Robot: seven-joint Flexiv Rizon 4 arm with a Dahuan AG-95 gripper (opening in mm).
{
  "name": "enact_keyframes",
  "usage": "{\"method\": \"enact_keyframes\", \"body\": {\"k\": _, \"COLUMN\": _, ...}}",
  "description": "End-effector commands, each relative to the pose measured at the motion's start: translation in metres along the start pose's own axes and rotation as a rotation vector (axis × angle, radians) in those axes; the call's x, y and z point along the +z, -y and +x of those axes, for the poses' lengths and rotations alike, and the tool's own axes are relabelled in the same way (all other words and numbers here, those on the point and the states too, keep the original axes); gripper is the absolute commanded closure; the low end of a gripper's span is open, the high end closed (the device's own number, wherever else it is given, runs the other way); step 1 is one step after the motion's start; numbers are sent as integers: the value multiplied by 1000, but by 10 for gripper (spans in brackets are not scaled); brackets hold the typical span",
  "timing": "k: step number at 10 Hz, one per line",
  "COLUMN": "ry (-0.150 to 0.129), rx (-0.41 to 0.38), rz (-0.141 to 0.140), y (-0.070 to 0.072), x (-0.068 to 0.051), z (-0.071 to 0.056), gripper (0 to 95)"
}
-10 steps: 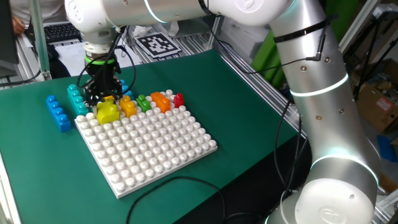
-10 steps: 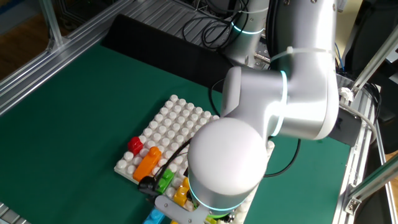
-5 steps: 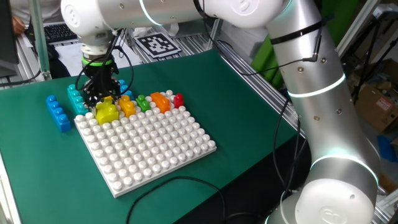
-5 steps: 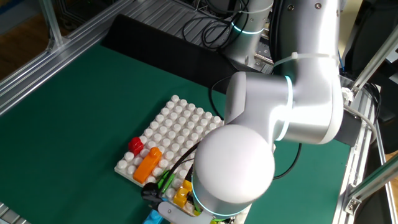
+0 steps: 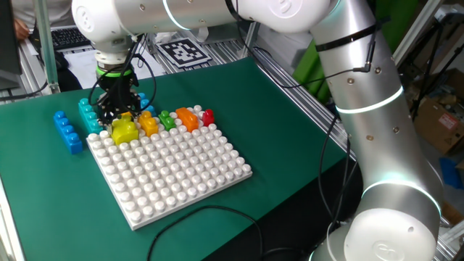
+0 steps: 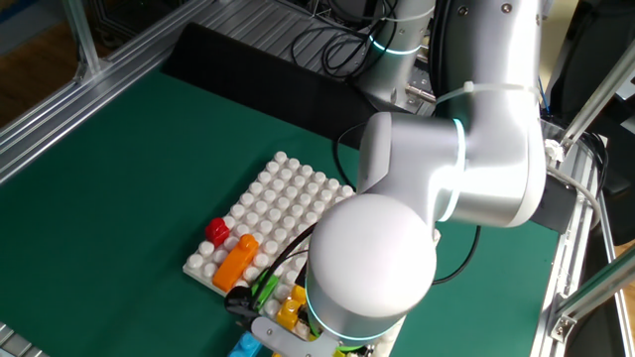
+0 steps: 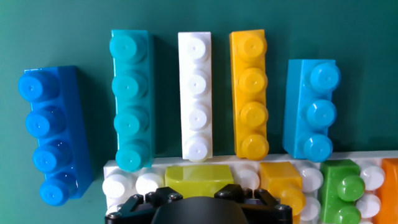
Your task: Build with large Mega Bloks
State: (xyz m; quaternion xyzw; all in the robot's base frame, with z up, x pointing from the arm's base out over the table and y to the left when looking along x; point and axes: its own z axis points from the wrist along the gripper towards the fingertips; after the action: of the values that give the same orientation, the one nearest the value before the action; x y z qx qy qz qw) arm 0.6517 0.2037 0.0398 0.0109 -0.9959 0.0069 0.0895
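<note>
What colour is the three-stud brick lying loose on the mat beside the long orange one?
Light blue, clearest in the hand view.

Glossy white arm [image 5: 362,80], black cables

Table [image 5: 239,94]: green mat covering, framed by aluminium rails [image 6: 60,129]. Fiducial marker sheet [image 5: 183,51] at far edge. Cardboard boxes [image 5: 438,119] stood beyond; black cables [image 6: 342,50] trailed behind.
</note>
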Motion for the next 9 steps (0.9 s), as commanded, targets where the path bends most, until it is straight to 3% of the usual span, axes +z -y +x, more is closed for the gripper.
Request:
{"method": "enact_keyframes", "body": {"k": 1, "ry": 3, "rx": 2, "rz": 4, "y": 0, "x": 1, "z": 0, "gripper": 570}}
{"method": "enact_keyframes", "body": {"k": 2, "ry": 4, "rx": 4, "rz": 5, "y": 0, "x": 1, "z": 0, "gripper": 380}}
{"method": "enact_keyframes", "body": {"k": 3, "ry": 8, "rx": 4, "rz": 4, "y": 0, "x": 1, "z": 0, "gripper": 380}}
{"method": "enact_keyframes", "body": {"k": 4, "ry": 7, "rx": 3, "rz": 4, "y": 0, "x": 1, "z": 0, "gripper": 190}}
{"method": "enact_keyframes", "body": {"k": 9, "ry": -8, "rx": 8, "rz": -20, "y": 0, "x": -4, "z": 1, "gripper": 190}}
